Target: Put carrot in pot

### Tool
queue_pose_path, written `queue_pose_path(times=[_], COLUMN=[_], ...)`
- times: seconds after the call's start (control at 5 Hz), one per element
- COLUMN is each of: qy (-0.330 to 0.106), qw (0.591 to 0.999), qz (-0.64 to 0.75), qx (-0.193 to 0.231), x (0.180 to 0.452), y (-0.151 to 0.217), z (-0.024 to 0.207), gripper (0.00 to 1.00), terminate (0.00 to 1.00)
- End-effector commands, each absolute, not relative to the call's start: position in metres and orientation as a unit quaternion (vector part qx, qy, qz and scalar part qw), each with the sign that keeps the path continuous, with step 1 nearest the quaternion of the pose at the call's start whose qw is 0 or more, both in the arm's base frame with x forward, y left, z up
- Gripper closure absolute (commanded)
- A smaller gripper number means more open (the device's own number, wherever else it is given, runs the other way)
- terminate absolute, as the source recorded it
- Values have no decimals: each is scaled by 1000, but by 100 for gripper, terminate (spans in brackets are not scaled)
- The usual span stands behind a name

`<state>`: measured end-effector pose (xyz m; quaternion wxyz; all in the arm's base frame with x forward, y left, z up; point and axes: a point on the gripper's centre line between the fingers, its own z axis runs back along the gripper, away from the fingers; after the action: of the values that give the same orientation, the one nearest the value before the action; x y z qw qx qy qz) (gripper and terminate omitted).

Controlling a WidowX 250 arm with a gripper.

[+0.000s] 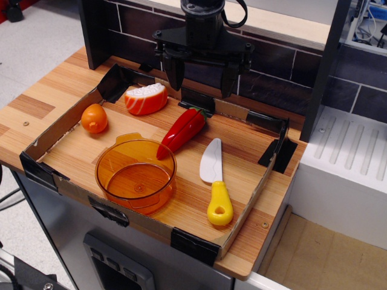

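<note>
The pot (135, 175) sits empty, carrot (94, 118) well apart behind it.

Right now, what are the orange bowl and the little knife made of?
The pot looks like clear orange plastic: you can see the wood through its walls, and its rim shines. The knife also looks plastic, with a dull white blade and a glossy yellow handle. It is probably a toy, too thick to be metal.

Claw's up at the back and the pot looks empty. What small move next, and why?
Probably swing the open claw left and toward the front until it is over the carrot. The carrot lies untouched near the tray's left wall, apart from the empty pot, while the claw hangs high at the back.
</note>
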<state>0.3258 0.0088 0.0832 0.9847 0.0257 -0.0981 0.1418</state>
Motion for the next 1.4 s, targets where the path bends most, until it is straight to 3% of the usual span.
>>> queue_pose_path(times=[0.0,0.4,0.6,1.2], qy=[-98,-99,-84,-100], qw=[985,962,944,917], qz=[142,254,320,384], qx=[26,-8,-7,23], x=[326,302,289,269], y=[9,60,86,111], z=[83,113,110,61], gripper=[0,0,0,0], terminate=[0,0,0,0])
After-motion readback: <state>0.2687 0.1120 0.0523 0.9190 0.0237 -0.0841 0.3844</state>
